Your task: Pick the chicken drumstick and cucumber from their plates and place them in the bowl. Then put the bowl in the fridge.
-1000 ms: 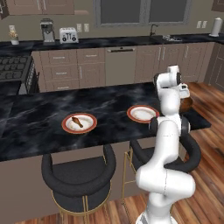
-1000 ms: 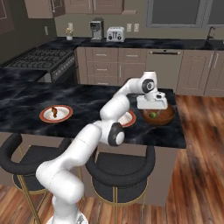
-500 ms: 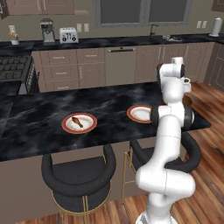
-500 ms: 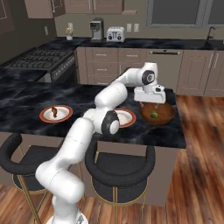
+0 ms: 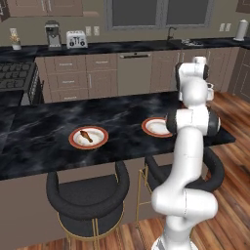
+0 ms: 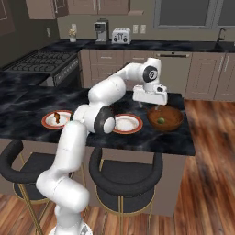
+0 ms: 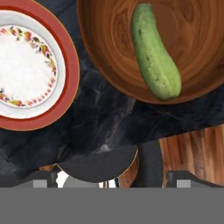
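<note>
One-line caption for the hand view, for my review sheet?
Cucumber lying in the wooden bowl, beside an empty plate.

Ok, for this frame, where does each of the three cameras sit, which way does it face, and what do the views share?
Left base view: behind the arm to its left, looking forward and down over the counter; the arm rises lower right.
Right base view: behind to its right; the arm rises lower left, the open gripper above the bowl.
Hand view: on the hand, looking down at the cucumber in the bowl.
Shared: both base views show the chicken drumstick on its plate.
</note>
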Controlling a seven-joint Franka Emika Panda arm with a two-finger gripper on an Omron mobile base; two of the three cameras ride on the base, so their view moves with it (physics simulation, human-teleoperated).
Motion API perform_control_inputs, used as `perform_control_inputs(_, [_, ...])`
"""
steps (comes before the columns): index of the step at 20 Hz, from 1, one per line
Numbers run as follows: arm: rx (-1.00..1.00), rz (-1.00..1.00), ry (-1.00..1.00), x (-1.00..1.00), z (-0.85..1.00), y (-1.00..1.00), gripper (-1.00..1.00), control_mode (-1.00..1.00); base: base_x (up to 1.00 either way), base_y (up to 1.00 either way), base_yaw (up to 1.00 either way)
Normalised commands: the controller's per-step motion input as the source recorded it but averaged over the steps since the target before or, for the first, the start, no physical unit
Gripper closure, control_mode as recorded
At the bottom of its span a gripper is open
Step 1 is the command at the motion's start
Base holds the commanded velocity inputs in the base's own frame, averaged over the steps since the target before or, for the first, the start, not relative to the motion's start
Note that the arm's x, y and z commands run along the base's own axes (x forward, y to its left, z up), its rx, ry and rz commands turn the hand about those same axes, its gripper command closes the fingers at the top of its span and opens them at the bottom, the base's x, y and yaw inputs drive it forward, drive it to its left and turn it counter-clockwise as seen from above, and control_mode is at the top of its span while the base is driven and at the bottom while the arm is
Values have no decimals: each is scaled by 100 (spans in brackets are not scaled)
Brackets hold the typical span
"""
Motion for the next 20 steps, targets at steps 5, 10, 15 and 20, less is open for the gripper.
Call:
perform_control_inputs(5, [0,-1,0,-67,7,55,-100,-100,0,0,0])
perform_control_inputs(10, [0,-3,-2,-58,0,76,-100,-100,0,0,0])
perform_control_inputs(15, [0,3,-3,-47,0,85,-100,-100,0,0,0])
perform_control_inputs(20, [-1,19,-12,-36,0,88,-100,-100,0,0,0])
